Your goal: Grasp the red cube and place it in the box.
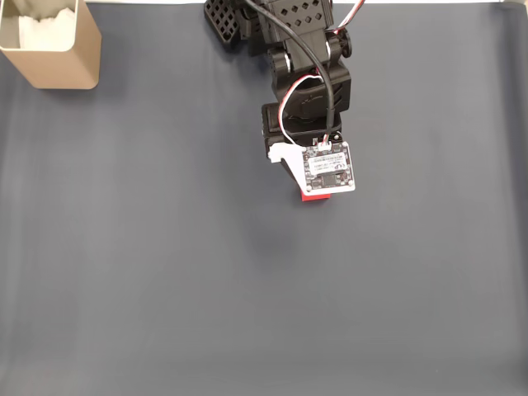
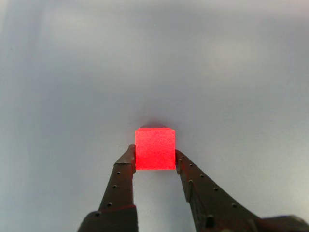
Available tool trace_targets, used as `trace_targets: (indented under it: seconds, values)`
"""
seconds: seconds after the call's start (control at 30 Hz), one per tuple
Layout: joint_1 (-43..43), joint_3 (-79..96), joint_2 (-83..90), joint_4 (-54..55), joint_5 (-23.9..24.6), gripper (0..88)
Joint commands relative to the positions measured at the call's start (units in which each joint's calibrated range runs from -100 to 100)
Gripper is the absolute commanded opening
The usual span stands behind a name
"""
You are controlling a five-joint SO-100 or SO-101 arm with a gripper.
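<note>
In the wrist view the red cube [image 2: 154, 148] sits between my two dark fingertips, which press against its left and right faces; my gripper [image 2: 154, 158] is shut on it. Whether the cube rests on the grey surface or hangs just above it cannot be told. From the fixed view the arm and its white circuit board cover most of the cube, and just a red sliver [image 1: 314, 196] shows below the board. The beige box [image 1: 51, 43] with white stuffing stands in the far top-left corner, well away from the gripper.
A dark grey mat [image 1: 165, 272] covers the whole table. The arm's black base [image 1: 272, 25] is at the top centre. Open mat lies between the gripper and the box.
</note>
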State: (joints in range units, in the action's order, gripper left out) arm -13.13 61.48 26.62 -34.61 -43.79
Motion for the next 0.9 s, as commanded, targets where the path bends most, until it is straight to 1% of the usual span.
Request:
trace_targets:
  seconds: [0.0,0.3,0.4,0.6,0.87]
  values:
    - [-0.6,-0.5,1.8,0.8,-0.3,13.8]
    - [-0.6,-0.4,1.9,0.9,-0.2,15.3]
    - [-0.6,-0.4,2.2,0.9,-0.4,13.9]
    - [-0.6,0.0,3.2,0.6,-0.6,6.8]
    - [1.4,0.5,5.9,-0.8,-1.1,3.9]
